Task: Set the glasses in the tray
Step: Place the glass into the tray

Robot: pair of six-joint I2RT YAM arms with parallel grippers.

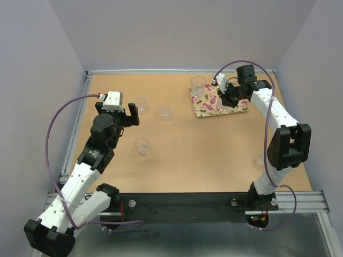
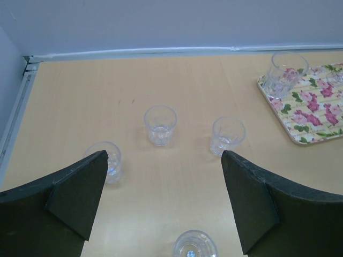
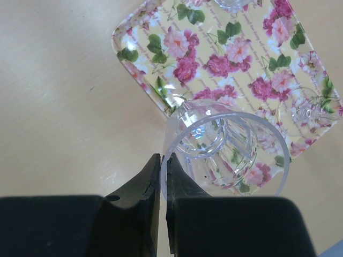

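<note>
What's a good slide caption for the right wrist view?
Right hand pinches a clear glass by its rim over the floral tray, where another glass already sits.

Light tan wooden tabletop, framed by a silver metal rail along the left and far edges, closed in by pale lilac-grey walls, with a black strip laid across the aluminium beam at the near edge.

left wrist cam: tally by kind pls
Clear glasses: 5 in plain view (4 on the table, 1 on the tray)
Floral tray: 1, cut off by the frame edge
Total: 6
</note>
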